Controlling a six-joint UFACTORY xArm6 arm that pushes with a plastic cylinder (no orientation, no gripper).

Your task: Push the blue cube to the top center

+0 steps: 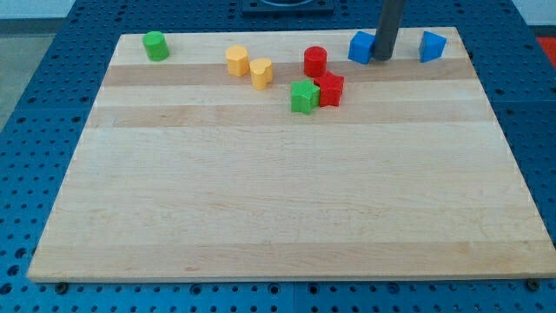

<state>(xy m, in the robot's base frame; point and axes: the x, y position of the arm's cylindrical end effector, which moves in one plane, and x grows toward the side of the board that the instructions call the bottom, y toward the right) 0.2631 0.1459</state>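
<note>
The blue cube (361,47) sits near the view's top, right of centre, on the wooden board (287,191). My tip (381,57) stands right against the cube's right side; the dark rod rises from there out of the top of the view. A second blue block (432,45), of a more angular shape, lies further right near the board's top right corner, apart from the tip.
A red cylinder (315,61) stands left of the blue cube. A red star-like block (329,89) and a green block (304,96) touch below it. Two yellow blocks (237,60) (261,72) lie left of centre. A green cylinder (155,45) is at top left.
</note>
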